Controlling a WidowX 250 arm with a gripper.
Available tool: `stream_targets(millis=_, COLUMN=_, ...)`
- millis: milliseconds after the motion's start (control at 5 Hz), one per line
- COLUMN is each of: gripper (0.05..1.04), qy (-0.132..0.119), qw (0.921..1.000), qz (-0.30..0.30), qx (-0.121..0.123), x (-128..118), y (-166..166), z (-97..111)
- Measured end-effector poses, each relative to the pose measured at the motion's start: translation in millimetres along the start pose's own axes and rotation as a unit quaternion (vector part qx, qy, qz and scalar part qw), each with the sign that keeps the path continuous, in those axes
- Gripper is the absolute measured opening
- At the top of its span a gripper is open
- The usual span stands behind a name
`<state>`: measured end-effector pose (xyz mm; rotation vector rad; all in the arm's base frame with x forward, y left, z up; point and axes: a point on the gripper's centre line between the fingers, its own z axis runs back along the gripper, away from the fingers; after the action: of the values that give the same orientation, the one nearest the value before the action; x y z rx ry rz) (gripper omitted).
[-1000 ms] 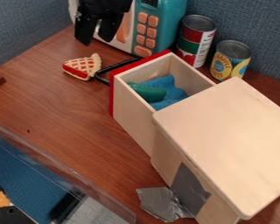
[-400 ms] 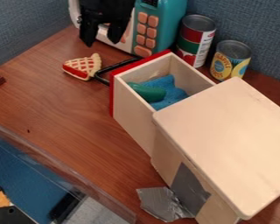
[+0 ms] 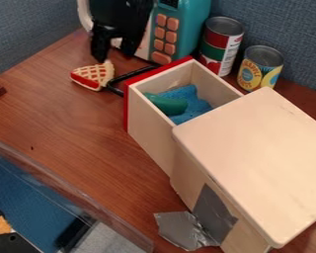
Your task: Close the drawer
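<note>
The wooden drawer (image 3: 149, 136) stood well out of its pale cabinet (image 3: 253, 158), its red front panel (image 3: 154, 74) facing the toy microwave (image 3: 181, 29) side of the table (image 3: 75, 126). Inside lay a blue cloth (image 3: 195, 109) and a smooth green object (image 3: 166, 103), the green piece against the near side wall. The black gripper (image 3: 114, 53) hung in front of the microwave, beyond the black handle (image 3: 110, 87), its two fingers spread with nothing seen between them.

The job looked barely begun, the step in hand being to get the gripper lower, squarely behind the red panel, before pushing toward the cabinet. Several things could spoil that. The lattice-topped toy pie slice (image 3: 91, 76) lay just beside the handle, so a low, wide approach might knock it or trap it against the bar. Spread fingers could catch in the handle's loop and twist the drawer instead of driving it straight. A push landing near one corner would probably skew it and make it bind in its opening; one set too high might slip over the panel's rim into the contents. If the silver tape (image 3: 183, 230) at the base gave little hold, a hard shove could slide the whole cabinet along.
</note>
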<state>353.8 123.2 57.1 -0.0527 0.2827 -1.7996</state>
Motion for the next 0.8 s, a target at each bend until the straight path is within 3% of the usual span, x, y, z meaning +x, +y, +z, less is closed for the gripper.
stream_targets(millis=200, gripper=0.999, qy=-0.009, qw=0.9999, qz=-0.002, qx=-0.01, x=4, y=0, z=-5)
stream_targets(millis=600, gripper=1.001, qy=-0.064, qw=0.9974, qz=-0.021, qx=-0.026, x=41, y=-4, z=-10)
stream_targets(millis=800, gripper=1.001, qy=-0.079, qw=0.9962, qz=-0.029, qx=-0.022, x=62, y=-6, z=-3)
